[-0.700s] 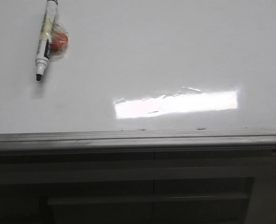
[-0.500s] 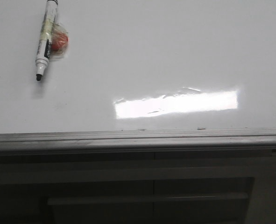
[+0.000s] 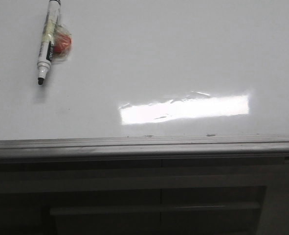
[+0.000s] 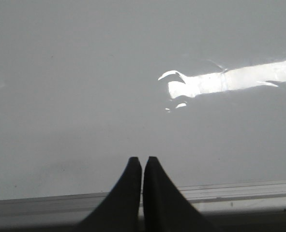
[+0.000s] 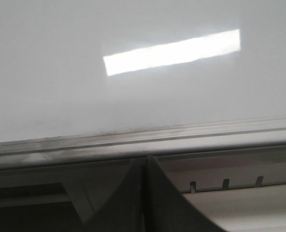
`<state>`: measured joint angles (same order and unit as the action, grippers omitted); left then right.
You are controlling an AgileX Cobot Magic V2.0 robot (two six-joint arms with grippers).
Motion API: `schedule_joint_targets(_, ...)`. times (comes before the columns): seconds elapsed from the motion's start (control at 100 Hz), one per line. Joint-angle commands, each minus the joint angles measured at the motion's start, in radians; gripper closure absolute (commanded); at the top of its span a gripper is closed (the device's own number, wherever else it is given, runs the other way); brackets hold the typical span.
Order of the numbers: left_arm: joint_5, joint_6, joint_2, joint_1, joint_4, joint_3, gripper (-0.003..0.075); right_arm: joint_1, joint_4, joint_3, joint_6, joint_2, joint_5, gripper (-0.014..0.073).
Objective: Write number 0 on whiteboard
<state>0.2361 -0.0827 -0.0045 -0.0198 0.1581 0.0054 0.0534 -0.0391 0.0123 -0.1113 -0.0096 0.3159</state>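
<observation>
The whiteboard (image 3: 183, 54) lies flat and glossy white, with a grey metal rail (image 3: 144, 144) along its near edge. No number 0 shows on it in any view. An uncapped marker (image 3: 47, 39) lies at the board's far left, black tip toward me, with a small red object (image 3: 62, 44) beside it. My left gripper (image 4: 142, 159) is shut and empty, over the board just past the rail (image 4: 239, 191). Shut and empty too, my right gripper (image 5: 146, 158) hangs short of the rail (image 5: 181, 135), off the board. Neither gripper appears in the front view.
A bright rectangular glare patch (image 3: 183, 108) lies on the board near the rail. Below the rail is a dark grey cabinet front (image 3: 134, 196) with a horizontal handle (image 3: 154, 208).
</observation>
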Motion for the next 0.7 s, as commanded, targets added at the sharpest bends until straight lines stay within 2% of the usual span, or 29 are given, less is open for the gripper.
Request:
schedule_joint_targets(0.0, -0.074, 0.002, -0.029, 0.002, -0.008, 0.031, 0.074, -0.004, -0.018, 0.012, 0.002, -0.019, -0.024, 0.0669)
schedule_joint_targets(0.32, -0.074, 0.002, -0.029, 0.002, -0.008, 0.031, 0.074, -0.004, -0.038, 0.012, 0.002, -0.019, -0.042, 0.0669)
schedule_joint_targets(0.47, -0.074, 0.002, -0.029, 0.002, -0.008, 0.031, 0.074, -0.004, -0.068, 0.012, 0.002, -0.019, -0.205, 0.0669)
schedule_joint_targets(0.57, -0.079, 0.0, -0.029, 0.002, -0.014, 0.031, 0.074, -0.004, 0.0, 0.012, 0.002, -0.019, -0.352, 0.0669)
schedule_joint_targets(0.62, -0.107, -0.019, -0.029, -0.001, -0.1, 0.031, 0.074, -0.004, 0.081, 0.012, -0.004, -0.019, -0.409, 0.0669)
schedule_joint_targets(0.69, -0.181, -0.034, -0.029, -0.003, -0.309, 0.031, 0.074, -0.004, 0.201, 0.012, -0.004, -0.019, -0.463, 0.0669)
